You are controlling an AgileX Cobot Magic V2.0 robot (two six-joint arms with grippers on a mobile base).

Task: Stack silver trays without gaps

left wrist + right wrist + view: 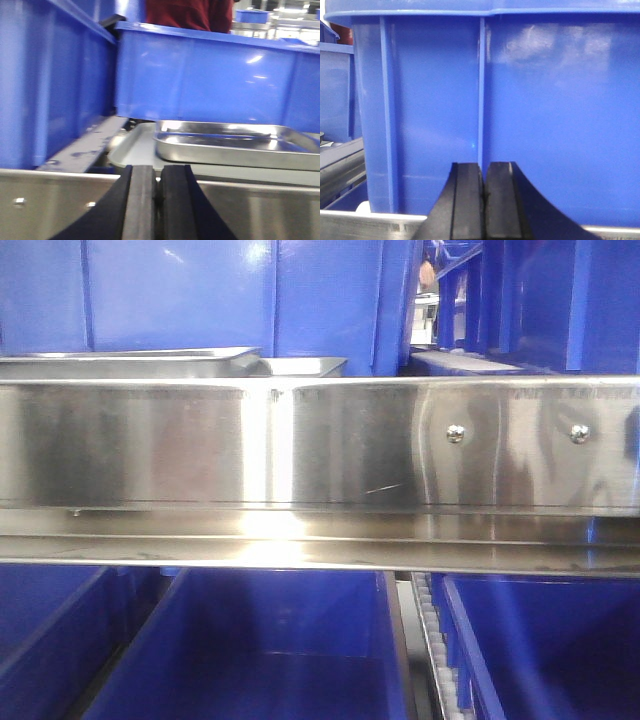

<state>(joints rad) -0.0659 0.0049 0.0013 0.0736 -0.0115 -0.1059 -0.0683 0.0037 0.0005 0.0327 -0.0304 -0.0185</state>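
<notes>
Blue bins (200, 75) walled the workspace; the silver tray (235, 145) lay ahead-right of the left gripper (158, 200), nearer arm, long axis crosswise; both grippers' jaws were together, empty.

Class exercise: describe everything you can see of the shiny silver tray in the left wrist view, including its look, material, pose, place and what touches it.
The silver tray is a shallow rectangular pan of what looks like polished steel, mirror-shiny, with rounded corners and a thin out-turned rim. It sits upright and appears empty, resting on a larger flat grey tray that extends past its near and left edges. A blue bin stands close behind it. Nothing grips it; the left tool is shut, nearer the camera.
</notes>
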